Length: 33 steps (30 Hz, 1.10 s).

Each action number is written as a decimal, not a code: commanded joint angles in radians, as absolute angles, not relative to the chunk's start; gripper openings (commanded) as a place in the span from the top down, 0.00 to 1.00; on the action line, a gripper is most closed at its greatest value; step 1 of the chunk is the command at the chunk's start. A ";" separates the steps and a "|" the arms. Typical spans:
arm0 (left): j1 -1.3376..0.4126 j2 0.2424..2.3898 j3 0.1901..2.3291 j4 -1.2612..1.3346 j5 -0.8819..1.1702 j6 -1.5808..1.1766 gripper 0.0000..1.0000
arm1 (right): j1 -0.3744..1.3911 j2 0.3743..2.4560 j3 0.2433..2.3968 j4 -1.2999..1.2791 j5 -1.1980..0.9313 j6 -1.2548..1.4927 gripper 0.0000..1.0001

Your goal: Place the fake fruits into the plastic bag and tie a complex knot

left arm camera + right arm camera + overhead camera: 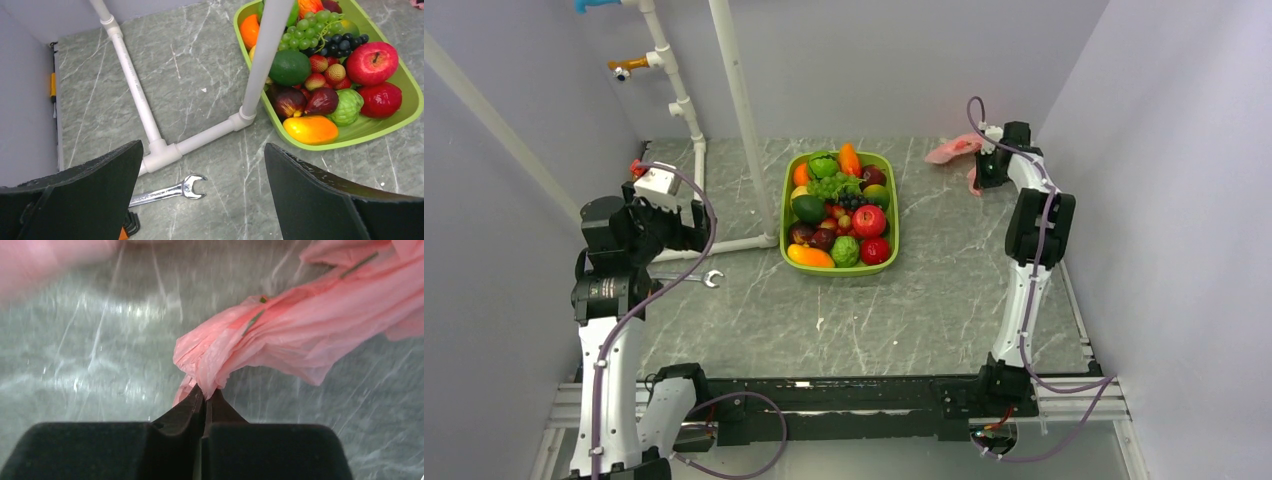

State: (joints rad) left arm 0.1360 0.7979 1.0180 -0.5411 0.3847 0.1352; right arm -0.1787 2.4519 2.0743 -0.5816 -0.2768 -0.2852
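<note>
The fake fruits (pixel 844 215) lie heaped in a lime-green tray (pixel 894 240) at the table's middle; they also show in the left wrist view (pixel 372 62). The pink plastic bag (pixel 952 150) lies crumpled at the far right of the table. My right gripper (pixel 990 170) is shut on a fold of the plastic bag (pixel 280 335), its fingertips pinching the pink film (pixel 206 394). My left gripper (pixel 686 222) hovers at the left, open and empty, its fingers (pixel 90 185) wide apart above the table. No knot shows.
A white pipe frame (pixel 744 130) stands left of the tray, its foot (pixel 170 150) on the table. A steel spanner (pixel 170 191) lies near the left gripper, also seen from above (pixel 702 278). Grey walls close in on both sides.
</note>
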 commanded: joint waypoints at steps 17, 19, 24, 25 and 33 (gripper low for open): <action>0.025 0.737 1.076 -0.990 1.014 0.916 0.01 | -0.197 1.488 1.541 -1.093 -0.905 -0.640 1.00; -0.042 0.735 1.055 -0.865 1.015 0.897 0.01 | -0.161 1.432 1.549 -1.135 -0.973 -0.643 1.00; -0.293 0.805 1.048 -0.598 0.929 0.815 0.01 | 0.018 1.319 1.585 -1.183 -1.020 -0.613 1.00; -0.328 0.822 1.048 -0.540 0.927 0.788 0.01 | 0.059 1.293 1.586 -1.175 -1.023 -0.599 1.00; -0.584 0.968 1.017 -0.124 0.879 0.530 0.01 | 0.252 1.192 1.615 -1.101 -1.075 -0.469 1.00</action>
State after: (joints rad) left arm -0.4744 0.9161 1.0275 -0.3996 0.9165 0.6731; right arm 0.2005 1.2343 1.5791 -1.1454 -0.9947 -0.5407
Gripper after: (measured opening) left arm 0.989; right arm 0.018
